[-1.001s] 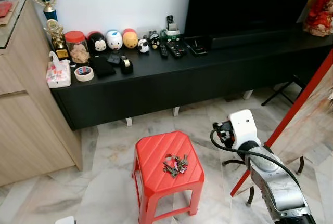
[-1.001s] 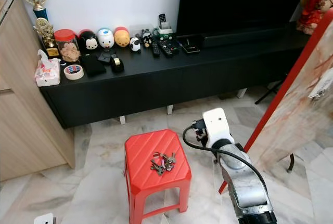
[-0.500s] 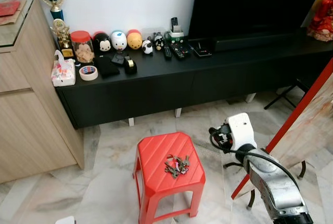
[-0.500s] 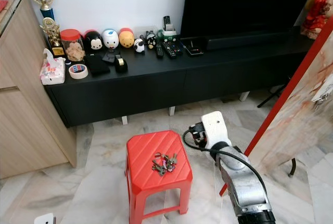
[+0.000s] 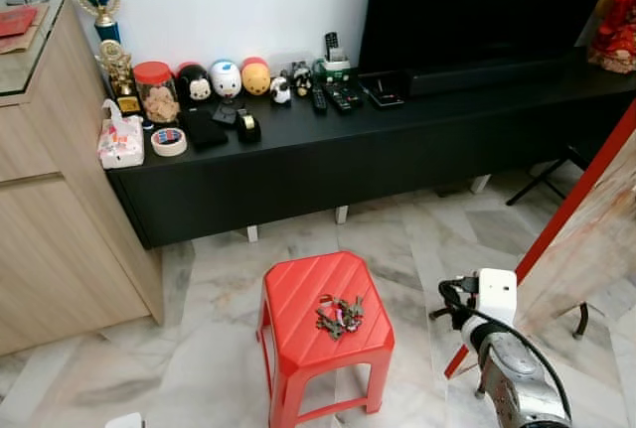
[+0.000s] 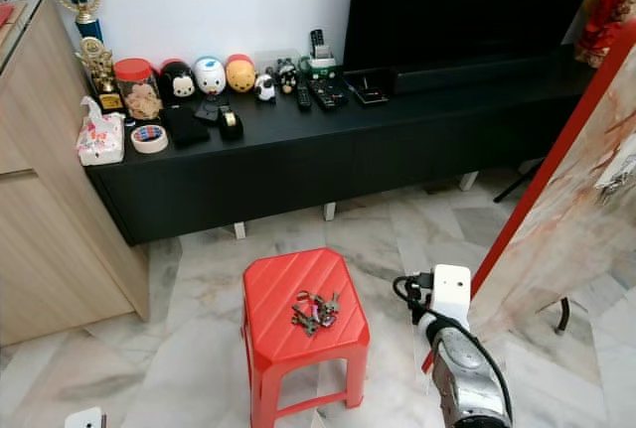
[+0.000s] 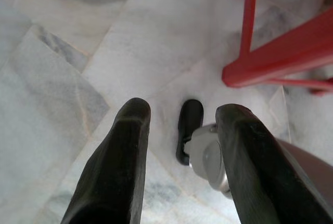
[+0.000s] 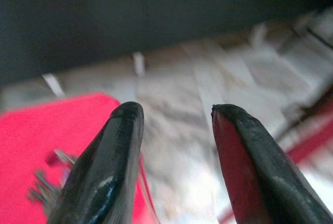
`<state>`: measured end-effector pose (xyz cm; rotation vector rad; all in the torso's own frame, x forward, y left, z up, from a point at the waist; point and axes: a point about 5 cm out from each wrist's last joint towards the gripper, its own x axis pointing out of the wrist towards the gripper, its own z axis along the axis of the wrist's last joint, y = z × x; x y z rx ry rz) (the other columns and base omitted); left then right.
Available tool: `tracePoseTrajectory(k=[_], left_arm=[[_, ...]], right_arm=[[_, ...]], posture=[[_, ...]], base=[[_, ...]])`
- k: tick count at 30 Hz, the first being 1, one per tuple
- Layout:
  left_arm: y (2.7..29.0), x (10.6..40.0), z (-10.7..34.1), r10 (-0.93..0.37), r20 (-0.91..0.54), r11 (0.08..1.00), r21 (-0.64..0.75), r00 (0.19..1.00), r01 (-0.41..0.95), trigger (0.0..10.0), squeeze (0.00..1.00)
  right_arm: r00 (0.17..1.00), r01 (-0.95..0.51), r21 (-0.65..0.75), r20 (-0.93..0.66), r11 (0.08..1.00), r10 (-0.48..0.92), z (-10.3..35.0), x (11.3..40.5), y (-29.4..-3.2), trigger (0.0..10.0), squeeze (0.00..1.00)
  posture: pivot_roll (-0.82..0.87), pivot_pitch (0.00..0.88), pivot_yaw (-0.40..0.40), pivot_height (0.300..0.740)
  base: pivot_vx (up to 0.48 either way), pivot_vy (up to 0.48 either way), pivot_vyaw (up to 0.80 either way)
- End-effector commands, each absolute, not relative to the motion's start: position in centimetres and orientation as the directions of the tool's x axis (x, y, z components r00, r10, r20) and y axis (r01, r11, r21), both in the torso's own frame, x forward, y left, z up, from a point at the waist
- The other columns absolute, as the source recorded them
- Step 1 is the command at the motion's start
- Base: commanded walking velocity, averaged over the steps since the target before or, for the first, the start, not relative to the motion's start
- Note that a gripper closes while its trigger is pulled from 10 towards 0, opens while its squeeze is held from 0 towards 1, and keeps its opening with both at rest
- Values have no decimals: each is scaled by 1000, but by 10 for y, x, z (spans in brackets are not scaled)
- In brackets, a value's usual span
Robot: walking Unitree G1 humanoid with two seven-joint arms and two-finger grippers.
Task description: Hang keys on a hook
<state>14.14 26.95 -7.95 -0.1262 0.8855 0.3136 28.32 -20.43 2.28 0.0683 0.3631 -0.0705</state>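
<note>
Left eye view: bunch of keys (image 5: 338, 315) lies on top of a red stool (image 5: 298, 289), toward its near right part, on a marble floor (image 5: 209, 368). Right arm (image 5: 512, 388) comes in low at the right, its white wrist end just right of the stool, apart from the keys. Behind the stool, a long black worktop (image 5: 417, 130) carries round toy figures (image 5: 226, 78), a jar with a red lid (image 5: 155, 90), a tape roll (image 5: 168, 141), a tissue pack (image 5: 117, 140) and remotes (image 5: 333, 100). Trophies (image 5: 99, 11) stand at its left end beside a wooden cabinet (image 5: 60, 239). A dark TV (image 5: 477, 1) stands behind.

Right eye view: same layout; a red-edged board (image 6: 576, 170) leans at the right.

Left wrist view: left gripper (image 7: 182, 117) hangs over the floor, jaws wide apart, holding nothing; stool legs sit near.

Right wrist view: right gripper (image 8: 174, 115) has jaws spread apart, empty, aimed past the stool edge; keys blurred beside one finger (image 8: 112, 156).
</note>
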Motion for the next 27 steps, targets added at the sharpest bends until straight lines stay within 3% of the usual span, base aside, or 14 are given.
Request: tracePoseTrajectory(k=[1, 18, 27], left_arm=[[270, 133, -83, 211, -797, 949, 28, 566, -314, 10000, 0], [261, 148, -81, 195, -794, 954, 17, 576, -301, 10000, 0], [265, 148, -80, 193, -794, 955, 17, 577, -296, 10000, 0]], right_arm=[[948, 65, 66, -316, 996, -41, 28, 290, -200, 10000, 0], [964, 53, 89, -265, 995, -28, 30, 296, -197, 10000, 0], [963, 64, 121, -266, 991, -30, 28, 296, -195, 10000, 0]], posture=[[40, 0, -59, 740], [52, 0, -57, 740], [54, 0, -56, 740]], base=[[0, 0, 800], [0, 0, 800], [0, 0, 169]])
